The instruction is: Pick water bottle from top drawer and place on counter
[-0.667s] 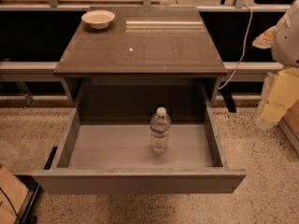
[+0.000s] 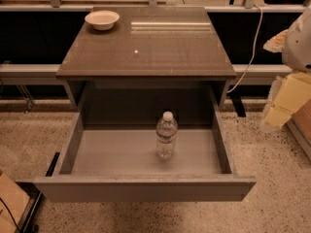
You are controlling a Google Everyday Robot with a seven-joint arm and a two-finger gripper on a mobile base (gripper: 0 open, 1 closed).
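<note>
The water bottle [image 2: 166, 136], clear and ribbed with a white cap, stands upright inside the open top drawer [image 2: 121, 188], a little right of its middle. The drawer is pulled fully out below the counter [image 2: 146, 52], a glossy grey-brown slab. My gripper [image 2: 281, 109], pale yellow under a white arm segment, hangs at the right edge of the view. It is outside the drawer, to the right of the bottle, and holds nothing that I can see.
A white bowl [image 2: 102, 19] sits on the counter's back left corner. A cable [image 2: 250, 57] hangs down at the right behind the cabinet. Speckled floor surrounds the drawer. A brown board [image 2: 9, 203] lies at the lower left.
</note>
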